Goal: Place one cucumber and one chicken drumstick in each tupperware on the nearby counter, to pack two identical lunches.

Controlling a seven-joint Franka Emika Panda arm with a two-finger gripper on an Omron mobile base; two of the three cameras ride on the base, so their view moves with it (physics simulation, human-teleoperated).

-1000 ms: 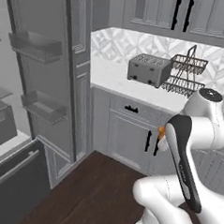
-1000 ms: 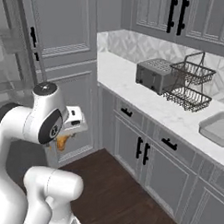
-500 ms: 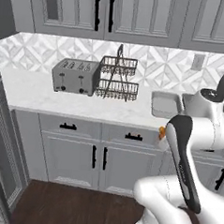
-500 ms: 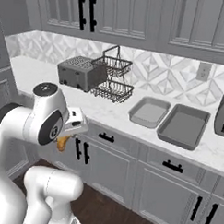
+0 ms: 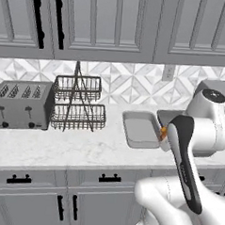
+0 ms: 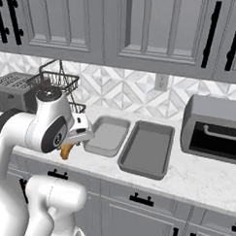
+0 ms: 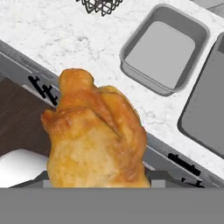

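Left base view: two grey tupperware trays on the surface [image 5: 83,150]. The lighter tray [image 5: 140,129] sits at 9 o'clock from the arm's wrist, the darker tray [image 5: 167,116] is mostly hidden behind the arm. An orange bit of chicken drumstick [image 5: 163,132] peeks out by the wrist. Toaster [image 5: 20,105] and wire rack [image 5: 78,103] lie side by side at far left. No cucumber to count here.

Right base view: both trays look empty, side by side, lighter one [image 6: 108,135] nearer the arm, darker [image 6: 148,148] beyond it toward 3 o'clock. Drumstick [image 6: 66,150] hangs under the hand, at about the surface's front edge. Toaster oven [image 6: 214,130] at far right.

Hand view: tool [image 7: 98,181] is clamped on one drumstick [image 7: 95,135], long axis running 6 to 12 o'clock, narrow end up. Lighter tray [image 7: 164,49] lies at 1 o'clock from it, darker [image 7: 205,100] at 3 o'clock. My read: the coming move is forward over the edge to the lighter tray. Count: trays two, drumsticks one.
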